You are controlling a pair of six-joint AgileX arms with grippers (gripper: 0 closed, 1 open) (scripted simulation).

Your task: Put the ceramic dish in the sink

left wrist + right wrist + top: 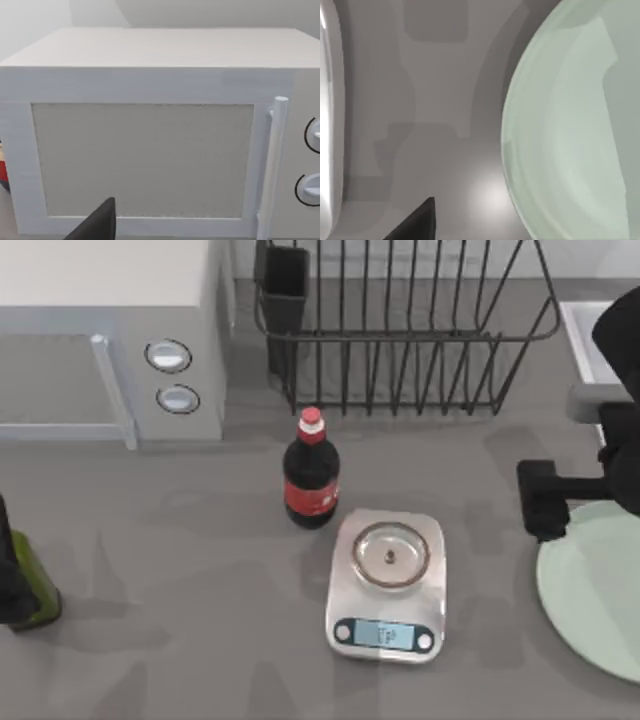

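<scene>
Grey tabletop (180, 540). Back left: white box-shaped microwave oven (110, 330) with two round knobs and a vertical bar handle; the left wrist view faces its door (142, 160) head-on. Back centre: black wire dish rack (400, 330) with a dark cutlery cup at its left end. In front of the rack stands a dark cola bottle with red cap and red label (310, 472), upright. Just right of and in front of the bottle: silver rectangular kitchen scale (387, 585) with a small round steel pan and a lit display, apart from the bottle. Far left edge: dark green bottle (28, 585), partly cut off.

Large flat round pale mint-green ceramic dish (595, 590) lies flat on the table at the right edge, right of the scale, partly out of frame; the right wrist view shows its rim and smooth inside (575, 135) over grey table.

Pale white-grey rectangular sink (585, 340) sits at the back right, right of the rack, well apart from the dish.

Right gripper (545, 502): black, at the dish's back-left rim, arm reaching in from the right. Cannot tell how its fingers stand. Left arm at the far left edge, near the green bottle.
</scene>
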